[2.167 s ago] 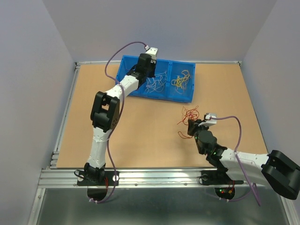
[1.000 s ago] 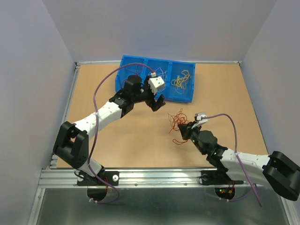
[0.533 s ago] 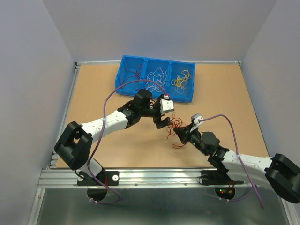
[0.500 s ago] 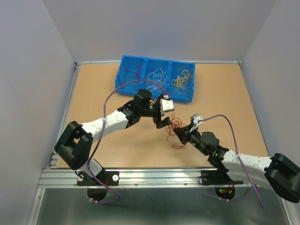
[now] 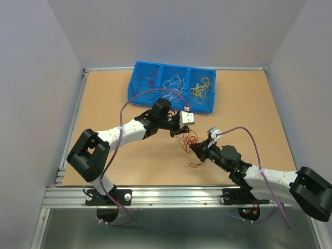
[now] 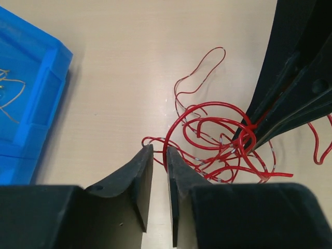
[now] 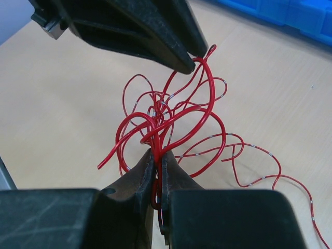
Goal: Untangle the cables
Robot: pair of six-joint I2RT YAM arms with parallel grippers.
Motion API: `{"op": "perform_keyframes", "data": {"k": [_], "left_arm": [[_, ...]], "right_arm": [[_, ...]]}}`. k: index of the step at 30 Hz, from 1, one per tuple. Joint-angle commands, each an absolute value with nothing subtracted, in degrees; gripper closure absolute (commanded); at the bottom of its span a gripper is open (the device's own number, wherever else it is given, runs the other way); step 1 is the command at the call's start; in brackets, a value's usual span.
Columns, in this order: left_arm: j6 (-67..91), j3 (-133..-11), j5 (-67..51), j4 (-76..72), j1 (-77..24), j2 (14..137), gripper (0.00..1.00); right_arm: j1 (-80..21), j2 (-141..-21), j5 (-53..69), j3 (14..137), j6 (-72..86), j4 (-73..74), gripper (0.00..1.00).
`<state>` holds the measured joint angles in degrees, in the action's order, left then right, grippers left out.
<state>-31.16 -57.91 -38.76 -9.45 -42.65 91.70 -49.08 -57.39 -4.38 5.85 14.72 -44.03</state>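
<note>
Two grippers on one clump. R gripper (image 7: pixel 157 155): clamped tight on the red cables (image 7: pixel 166 119), held low over the table (image 5: pixel 104 104), mid-front. L gripper (image 6: pixel 160 150): has come over from the blue bin (image 5: pixel 202 109) to the clump's far side. Jaws at a narrow slit, loop at the tips; can't tell if pinched. Judgement: pull-apart abt to start. Room: open board L & R of clump, table edges well apart; bin near behind. Far: white cables (image 5: pixel 171 85), yellow cables (image 5: pixel 201 87) in bin.
</note>
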Motion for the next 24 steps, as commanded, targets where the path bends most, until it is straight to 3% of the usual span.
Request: {"op": "perform_keyframes", "data": {"k": [1, 2, 5, 9, 11, 13, 15, 17, 18, 24], "left_arm": [[-32.7, -60.64, -41.66, -8.35, -42.8, 90.7, 1.0], [-32.43, -60.82, -41.31, -8.26, -42.8, 90.53, 1.0], [-32.43, -60.65, -40.96, -7.91, -42.63, 88.69, 1.0], [-32.52, -59.33, -41.83, -8.52, -42.54, 85.87, 1.0], [-32.26, -59.15, -42.19, -8.7, -42.63, 84.99, 1.0], [-31.91, -59.15, -42.45, -8.61, -42.54, 84.55, 1.0], [-31.99, -59.06, -43.06, -8.53, -42.54, 84.03, 1.0], [-32.17, -58.8, -44.29, -8.35, -42.54, 82.89, 1.0], [-32.25, -58.62, -44.82, -8.0, -42.63, 82.45, 1.0], [-31.12, -57.92, -47.63, -8.08, -42.28, 77.96, 1.0]], "right_arm": [[-48.78, -56.34, -4.04, 5.63, 13.62, -47.72, 0.85], [-48.78, -55.9, -4.83, 5.54, 13.71, -47.72, 0.69], [-48.78, -55.2, -5.19, 5.27, 13.89, -47.81, 0.45], [-48.78, -53.7, -6.23, 4.22, 14.5, -47.81, 0.45], [-48.78, -53.0, -6.94, 3.96, 14.33, -47.81, 0.59], [-48.78, -52.3, -8.51, 3.87, 14.68, -47.81, 0.62], [-48.78, -52.21, -9.23, 3.87, 14.94, -47.73, 0.55], [-48.78, -52.29, -10.37, 3.96, 15.03, -47.72, 0.35], [-48.78, -52.47, -10.98, 3.87, 15.38, -47.81, 0.31], [-48.78, -55.45, -11.43, 5.09, 14.94, -48.16, 0.31]]}}
